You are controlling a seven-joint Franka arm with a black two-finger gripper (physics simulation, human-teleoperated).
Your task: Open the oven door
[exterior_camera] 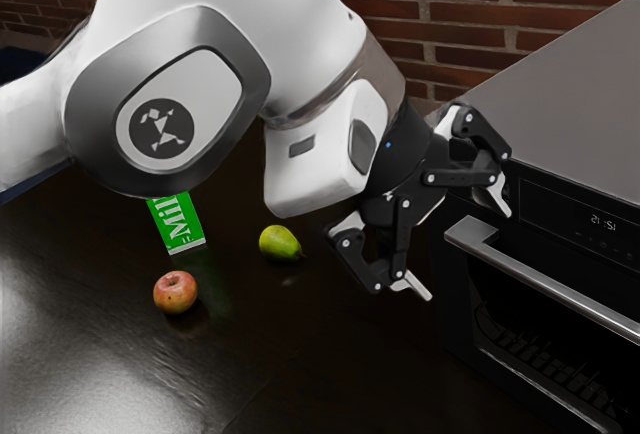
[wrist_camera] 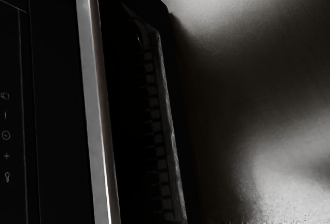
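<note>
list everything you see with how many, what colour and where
oven: one, grey top, black front, exterior view's right
oven door: one, black, windowed, on the oven's front
handle: one, silver-grey, across the oven door
display: one, black with pale digits, above the handle
apple: one, red and yellow, on the table
pear: one, yellow-green, between apple and oven
carton: one, green, partly behind the arm
table: one, dark, under the fruit
wall: one, red-brown brick, background
arm: one, white and grey, reaching from upper left
gripper: one, black, open, near the handle
</note>
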